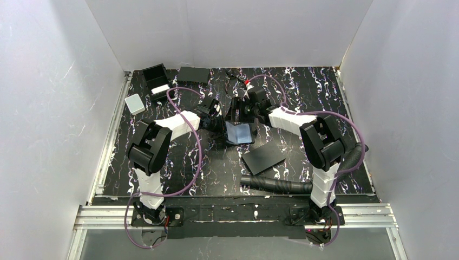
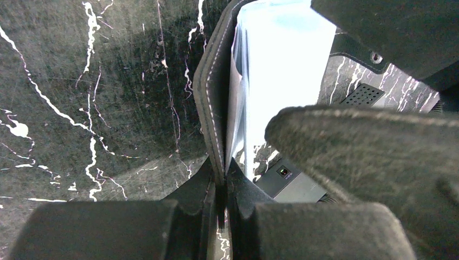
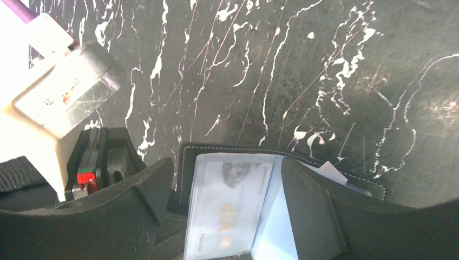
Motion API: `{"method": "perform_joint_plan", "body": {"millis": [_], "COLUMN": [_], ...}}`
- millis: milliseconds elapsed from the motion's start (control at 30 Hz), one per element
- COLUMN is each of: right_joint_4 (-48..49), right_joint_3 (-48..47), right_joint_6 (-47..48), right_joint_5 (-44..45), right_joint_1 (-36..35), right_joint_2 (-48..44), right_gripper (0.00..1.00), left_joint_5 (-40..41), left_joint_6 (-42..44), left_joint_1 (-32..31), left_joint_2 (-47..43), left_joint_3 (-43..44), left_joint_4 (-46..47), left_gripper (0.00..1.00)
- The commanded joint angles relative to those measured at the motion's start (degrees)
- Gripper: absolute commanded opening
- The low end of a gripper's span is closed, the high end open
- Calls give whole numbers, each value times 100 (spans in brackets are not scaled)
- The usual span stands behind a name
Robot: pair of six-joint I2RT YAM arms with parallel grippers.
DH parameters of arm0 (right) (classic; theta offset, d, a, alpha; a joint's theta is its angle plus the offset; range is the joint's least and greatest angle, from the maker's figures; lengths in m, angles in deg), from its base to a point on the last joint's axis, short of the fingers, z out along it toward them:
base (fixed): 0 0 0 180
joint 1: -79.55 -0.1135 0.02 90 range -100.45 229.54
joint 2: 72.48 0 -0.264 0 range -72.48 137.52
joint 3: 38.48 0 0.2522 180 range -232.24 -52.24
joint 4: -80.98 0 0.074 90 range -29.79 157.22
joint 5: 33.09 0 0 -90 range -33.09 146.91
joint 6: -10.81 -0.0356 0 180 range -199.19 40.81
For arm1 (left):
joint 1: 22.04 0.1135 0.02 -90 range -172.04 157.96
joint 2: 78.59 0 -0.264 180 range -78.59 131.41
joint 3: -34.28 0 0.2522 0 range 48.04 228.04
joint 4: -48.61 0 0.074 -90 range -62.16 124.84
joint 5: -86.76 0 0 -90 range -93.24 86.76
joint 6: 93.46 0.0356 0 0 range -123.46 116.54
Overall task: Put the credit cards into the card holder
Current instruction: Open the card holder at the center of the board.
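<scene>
The card holder [image 1: 241, 133] stands open in the middle of the table, a black stitched cover with pale clear sleeves. My left gripper [image 2: 224, 170] is shut on the cover's edge [image 2: 212, 108], holding it upright; the sleeves [image 2: 281, 65] fan out to its right. In the right wrist view a credit card [image 3: 233, 208], pale with gold "VIP" print, sits inside a clear sleeve of the card holder [image 3: 238, 149]. My right gripper [image 3: 227, 161] is open, its fingers [image 3: 311, 206] standing on either side of that sleeve. From above, the right gripper [image 1: 243, 112] hangs just behind the holder.
A matte black flat sheet [image 1: 264, 157] lies right of the holder, with a ribbed black hose [image 1: 276, 185] nearer the front edge. Black bins [image 1: 156, 78], a black box [image 1: 192, 75] and a small white box [image 1: 134, 103] stand at the back left.
</scene>
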Motion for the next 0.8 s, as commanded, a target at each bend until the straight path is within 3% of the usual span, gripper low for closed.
{"method": "perform_joint_plan", "body": {"millis": [0, 367, 633, 767], "right_joint_4": [-290, -328, -14, 145], "right_joint_3": [-295, -362, 67, 249], "right_joint_6": [45, 154, 21, -4], "right_joint_5": [295, 293, 43, -76], "right_joint_1": [-103, -146, -61, 67], "right_joint_2": [153, 208, -160, -310], "right_gripper": [79, 61, 22, 13], "left_joint_5": [-49, -49, -22, 23], "left_joint_6": [53, 48, 96, 140], "left_joint_1": [7, 7, 5, 5], "left_joint_2": [-376, -389, -405, -414], "left_joint_3": [-9, 25, 30, 29], "left_joint_4": [-16, -57, -118, -167], "left_gripper": [0, 0, 0, 0]}}
